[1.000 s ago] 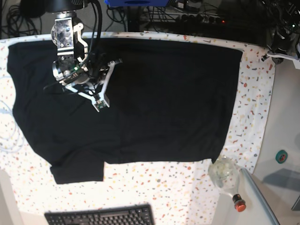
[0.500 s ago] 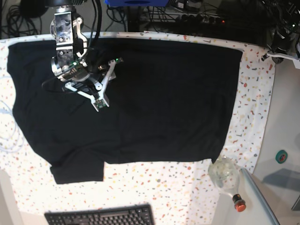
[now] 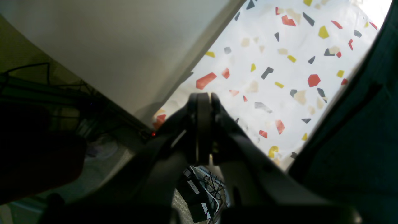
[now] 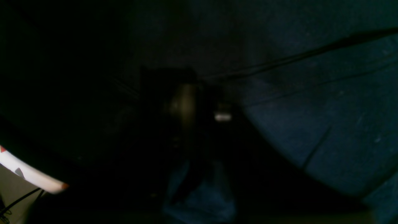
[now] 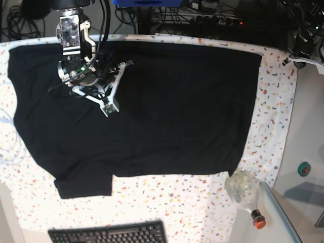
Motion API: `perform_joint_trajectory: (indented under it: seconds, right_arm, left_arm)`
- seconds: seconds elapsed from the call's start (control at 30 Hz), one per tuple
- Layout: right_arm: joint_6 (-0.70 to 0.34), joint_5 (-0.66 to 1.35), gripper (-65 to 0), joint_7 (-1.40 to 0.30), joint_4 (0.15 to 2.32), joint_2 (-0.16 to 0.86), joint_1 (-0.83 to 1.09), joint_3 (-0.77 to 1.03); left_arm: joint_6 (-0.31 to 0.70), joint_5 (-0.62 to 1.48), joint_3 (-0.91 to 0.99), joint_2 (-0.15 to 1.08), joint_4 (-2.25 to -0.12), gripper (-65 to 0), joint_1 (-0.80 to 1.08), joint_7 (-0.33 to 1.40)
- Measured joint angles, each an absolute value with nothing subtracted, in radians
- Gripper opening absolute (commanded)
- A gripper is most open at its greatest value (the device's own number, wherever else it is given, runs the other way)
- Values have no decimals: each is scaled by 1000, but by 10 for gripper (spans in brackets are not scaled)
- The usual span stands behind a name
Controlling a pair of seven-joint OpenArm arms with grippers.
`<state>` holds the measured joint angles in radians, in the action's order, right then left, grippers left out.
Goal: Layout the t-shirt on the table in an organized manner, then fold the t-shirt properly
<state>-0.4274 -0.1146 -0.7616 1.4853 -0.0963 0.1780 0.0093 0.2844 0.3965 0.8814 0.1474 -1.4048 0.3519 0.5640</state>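
Observation:
The black t-shirt (image 5: 177, 111) lies spread flat over most of the speckled white table (image 5: 273, 126), with one sleeve at the near left. My right gripper (image 5: 83, 86) hovers low over the shirt's far left part. In the right wrist view its dark fingers (image 4: 186, 105) are partly open and closing above the cloth (image 4: 311, 124); whether any cloth is pinched is too dark to tell. In the left wrist view my left gripper (image 3: 200, 96) is shut on nothing, above the table (image 3: 279, 62) near its edge, with the shirt (image 3: 357, 140) to its right.
A black keyboard (image 5: 109, 234) sits at the near edge. A clear bottle with a red cap (image 5: 243, 190) lies off the shirt's near right corner. A green tape roll (image 5: 304, 168) lies on the side surface. Cables run behind the table.
The right arm has shifted slightly toward the far edge over the shirt. The shirt lies as before.

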Motion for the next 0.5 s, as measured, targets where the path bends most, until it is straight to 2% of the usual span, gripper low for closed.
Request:
perform_joint_trajectory:
  seconds: [0.5]
  right_arm:
    - [-427,-119,-650,-764,1570,-97,177,8]
  left_arm:
    - [284,397,881,147,-1405,-650,352,564]
